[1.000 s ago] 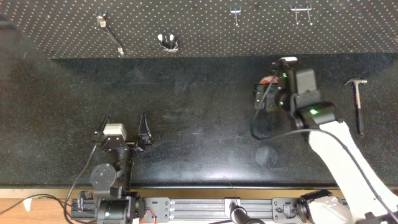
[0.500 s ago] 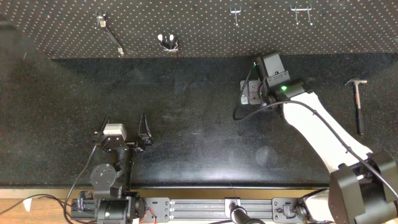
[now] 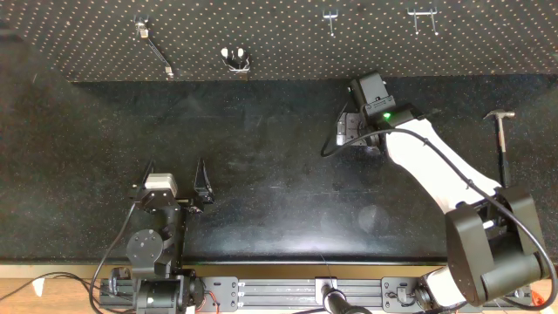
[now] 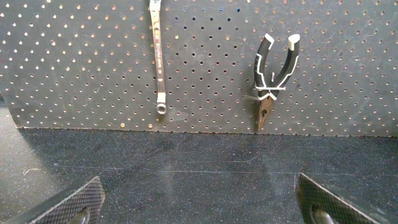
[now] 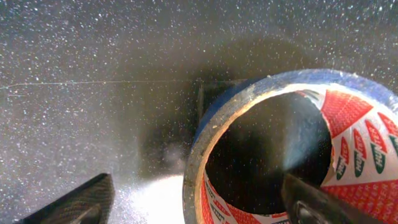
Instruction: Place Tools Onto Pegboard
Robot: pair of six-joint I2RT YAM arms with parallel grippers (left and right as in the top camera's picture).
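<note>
— What do we see at the right tool?

— Its fingers are spread wide. One finger sits outside the tape roll and the other lies in front of the roll's hole, so the roll's blue wall is between them. We cannot tell whether either finger touches it.

— And the roll itself?

— We look straight into its hole. It is blue outside, with a red-and-white printed core inside and the dark counter behind it. We cannot tell whether it rests on the counter or hangs above it.

— Where is that tool?

— From above we place it near the counter's far edge, between 1 and 2 o'clock from the centre, just short of the pegboard.

— What lies around it?

— At 3 o'clock from it, well apart, the hammer lies flat on the counter with its head toward 12 o'clock. On the pegboard, two hooks stand at 11 and 1 o'clock from it.

— And the left tool?

— We see it wide open with only counter between its fingers, at 9 o'clock from the centre. On the pegboard, the wrench hangs at 12 o'clock from it. The pliers hang at 1 o'clock, handles up and nose down.
</note>
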